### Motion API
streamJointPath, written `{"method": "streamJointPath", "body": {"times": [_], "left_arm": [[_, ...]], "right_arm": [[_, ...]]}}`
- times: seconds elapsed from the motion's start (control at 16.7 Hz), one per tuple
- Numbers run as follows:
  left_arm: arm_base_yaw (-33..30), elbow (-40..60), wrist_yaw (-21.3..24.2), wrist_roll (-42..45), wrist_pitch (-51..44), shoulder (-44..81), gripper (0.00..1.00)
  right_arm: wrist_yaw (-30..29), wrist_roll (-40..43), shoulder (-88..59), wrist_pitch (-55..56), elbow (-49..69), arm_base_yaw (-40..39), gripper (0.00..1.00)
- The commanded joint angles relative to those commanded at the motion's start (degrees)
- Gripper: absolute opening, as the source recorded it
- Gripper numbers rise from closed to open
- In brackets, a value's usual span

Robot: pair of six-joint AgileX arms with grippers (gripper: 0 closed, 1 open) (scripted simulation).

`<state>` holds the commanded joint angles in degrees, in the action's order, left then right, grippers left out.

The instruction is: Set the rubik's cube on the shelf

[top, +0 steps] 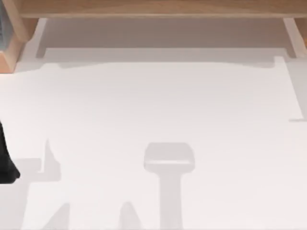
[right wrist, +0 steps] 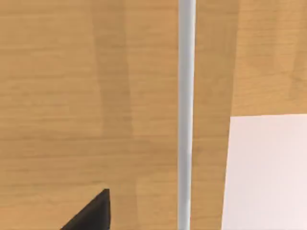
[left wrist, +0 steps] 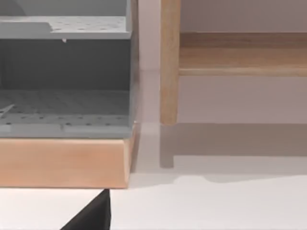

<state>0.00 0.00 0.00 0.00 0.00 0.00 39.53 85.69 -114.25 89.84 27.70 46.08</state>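
— White, smooth worktop (top: 158, 105) all round, matte and crossed by soft grey shadows. What runs along the far edge?

— One shelf (top: 158, 7): a long, flat board of light-brown wood with a fine grain, and two wooden uprights, one (top: 40, 31) at the left and another (top: 290, 33) at the right. In the right wrist view a thin round white post (right wrist: 186, 115) stands straight across the grained board.

— And by the left gripper (left wrist: 91, 214)?

— A black wedge of it points towards a pale wooden block (left wrist: 62, 163) carrying a grey perforated rack (left wrist: 64, 103) with two levels. Just beside that stands a wooden side panel (left wrist: 169, 62) of the shelf.

— The right gripper (right wrist: 91, 214)?

— One black wedge close to the shelf wood. Open or closed, I cannot tell for either pair of fingers.

— The rubik's cube?

— I cannot tell where it lies relative to the fingers.
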Motion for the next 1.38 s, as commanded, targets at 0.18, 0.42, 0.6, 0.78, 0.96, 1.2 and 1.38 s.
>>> {"method": "streamJointPath", "body": {"times": [0.18,0.42,0.6,0.78,0.96,1.2,1.38], "left_arm": [[0.0,0.0,0.0,0.0,0.0,0.0,1.0],[0.0,0.0,0.0,0.0,0.0,0.0,1.0],[0.0,0.0,0.0,0.0,0.0,0.0,1.0],[0.0,0.0,0.0,0.0,0.0,0.0,1.0],[0.0,0.0,0.0,0.0,0.0,0.0,1.0],[0.0,0.0,0.0,0.0,0.0,0.0,1.0],[0.0,0.0,0.0,0.0,0.0,0.0,1.0]], "right_arm": [[-3.75,-8.0,6.12,-8.08,8.33,4.11,1.0],[-10.01,-24.05,12.41,-26.78,27.11,3.37,1.0],[-15.15,-37.74,13.93,-46.41,44.75,-0.9,1.0],[-20.42,-50.82,12.38,-69.68,62.19,-6.11,1.0],[-25.61,-62.25,8.07,-94.84,77.18,-10.85,1.0],[-31.8,-73.73,-0.55,-125.99,91.46,-15.6,1.0],[-35.4,-78.96,-8.26,-143.64,97.7,-18.77,1.0]]}}
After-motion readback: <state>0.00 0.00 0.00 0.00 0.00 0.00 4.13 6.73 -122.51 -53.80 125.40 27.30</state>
